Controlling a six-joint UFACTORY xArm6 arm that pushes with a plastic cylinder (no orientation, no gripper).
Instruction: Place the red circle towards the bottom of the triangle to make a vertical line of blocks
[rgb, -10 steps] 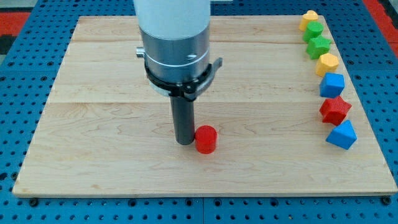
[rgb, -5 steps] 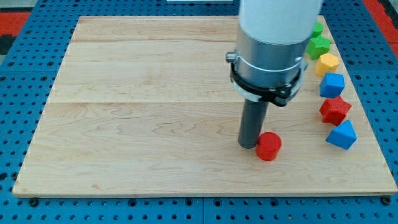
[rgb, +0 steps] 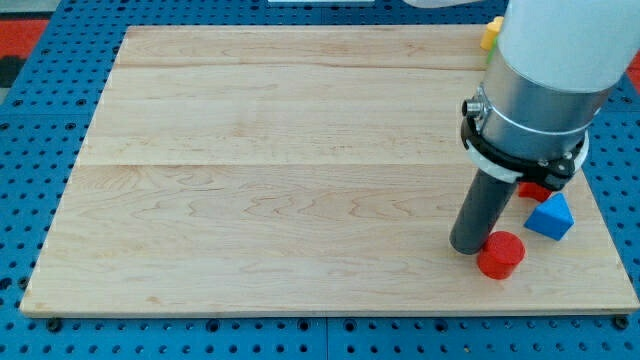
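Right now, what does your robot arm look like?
My arm is a fat white tube at the view's top, then a shiny silver metal cylinder with a thin black clamp ring around its bottom. Below that sticks a straight dark grey rod, and my tip is its flat round end. No cables or markings show.

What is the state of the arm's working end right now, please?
No gripper; my tip holds nothing and rests against the view's left side of the red circle.
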